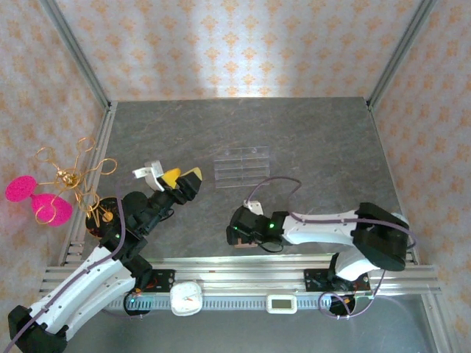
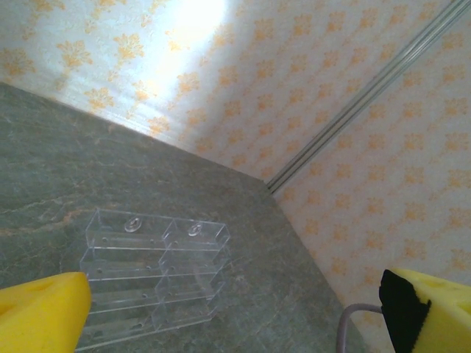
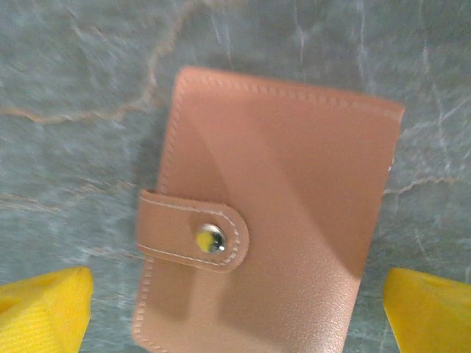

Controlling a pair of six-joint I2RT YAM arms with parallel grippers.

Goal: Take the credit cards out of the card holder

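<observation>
The card holder [image 3: 272, 213] lies flat and closed on the grey table [image 1: 309, 140], and in the right wrist view its tab is snapped down at its 9 o'clock edge. The right gripper [image 3: 237, 312] hangs released over it, one yellow fingertip at 7 o'clock and the other at 5 o'clock, both clear of the leather. From above, that claw sits at 6 o'clock of the clear acrylic rack [image 1: 241, 165], while the left gripper [image 1: 180, 182], at the rack's 9 o'clock, is released too, its yellow pads spread wide

Tan-brown card holder [image 3: 272, 213], grey marbled table [image 1: 294, 132], yellow end effector pads [image 3: 44, 309], orange-patterned walls [image 1: 243, 44]
</observation>
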